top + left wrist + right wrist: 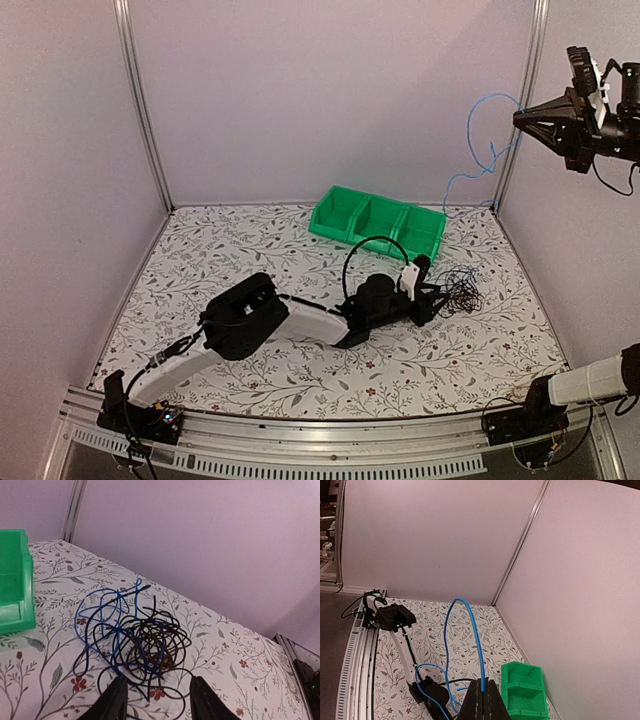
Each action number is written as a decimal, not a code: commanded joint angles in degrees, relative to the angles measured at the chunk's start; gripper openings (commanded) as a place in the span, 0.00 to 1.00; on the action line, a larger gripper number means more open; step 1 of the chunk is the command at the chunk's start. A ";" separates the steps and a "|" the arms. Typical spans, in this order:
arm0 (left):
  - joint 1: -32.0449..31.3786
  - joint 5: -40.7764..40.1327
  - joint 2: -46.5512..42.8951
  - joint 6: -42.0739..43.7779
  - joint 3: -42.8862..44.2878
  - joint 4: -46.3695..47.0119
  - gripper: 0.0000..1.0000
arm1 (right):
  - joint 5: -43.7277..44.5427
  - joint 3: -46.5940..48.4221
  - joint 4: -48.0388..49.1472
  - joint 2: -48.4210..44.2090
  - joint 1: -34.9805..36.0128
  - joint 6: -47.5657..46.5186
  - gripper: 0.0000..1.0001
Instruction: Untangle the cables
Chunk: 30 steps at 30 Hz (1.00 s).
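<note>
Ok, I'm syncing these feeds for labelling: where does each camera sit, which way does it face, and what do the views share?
Top external: high behind the bases, looking down and forward over the table; shows the left arm reaching to the cable tangle and the raised right claw holding the blue cable.
Left wrist: low on the left arm, facing the tangle; left claw fingertips at the bottom.
Right wrist: high up, looking down toward the left arm; its shut claw below.
Shared: the green bin appears in all three.
</note>
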 commanded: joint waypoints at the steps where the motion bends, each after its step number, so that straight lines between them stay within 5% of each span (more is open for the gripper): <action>1: -0.13 -0.05 -18.00 2.56 -20.60 9.38 0.45 | 0.83 -13.28 5.77 0.20 -0.10 2.87 0.00; 7: -0.17 -1.46 -40.76 3.96 -49.93 12.80 0.57 | 2.12 -24.89 12.92 -0.70 0.04 4.61 0.00; 12: -0.30 -3.31 -51.25 5.35 -61.77 7.13 0.63 | 1.23 -32.64 18.55 -0.94 0.76 8.24 0.00; 21: 0.05 -6.30 -55.71 13.05 -59.14 0.00 0.66 | -1.00 -39.64 19.89 2.67 2.86 9.07 0.00; 30: 0.83 -3.50 -55.47 8.34 -50.04 -0.33 0.69 | 1.24 -44.74 22.24 5.26 6.17 8.89 0.00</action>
